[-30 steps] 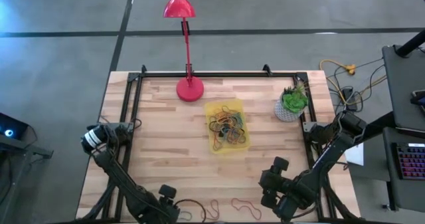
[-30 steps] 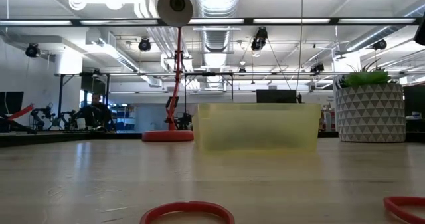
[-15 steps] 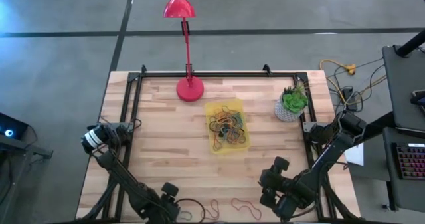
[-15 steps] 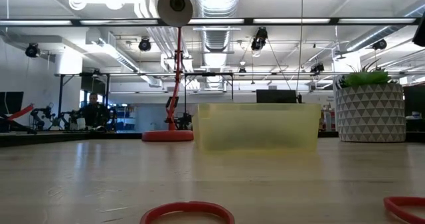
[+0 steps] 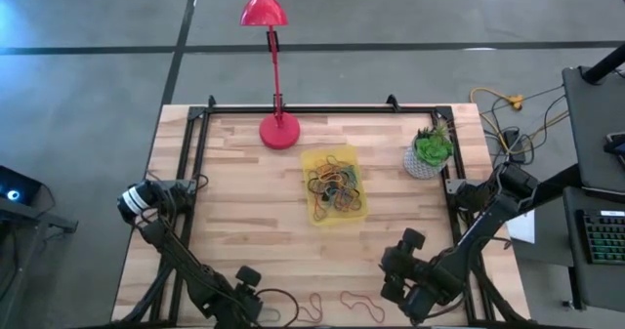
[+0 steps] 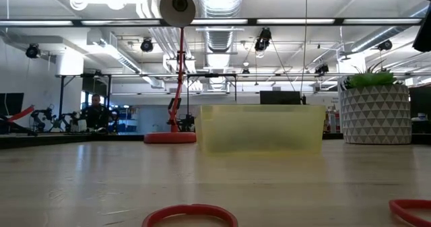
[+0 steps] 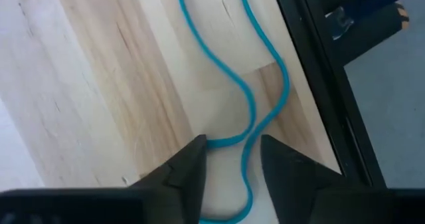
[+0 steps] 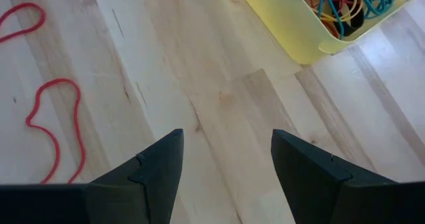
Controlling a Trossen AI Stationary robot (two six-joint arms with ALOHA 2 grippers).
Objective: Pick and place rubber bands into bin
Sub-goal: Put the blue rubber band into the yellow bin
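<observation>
The yellow bin sits mid-table and holds a tangle of coloured rubber bands; the low view shows its translucent wall. Two red bands lie flat near the near edge, also in the right wrist view. A blue band lies flat by the table's frame rail. My left gripper is open at the near left, fingers either side of the blue band's end. My right gripper is open at the near right, over bare wood.
A red lamp base stands at the far edge and a white pot with a green plant at the far right. Black frame rails run along the table's sides. Bare wood lies between the bin and the near edge.
</observation>
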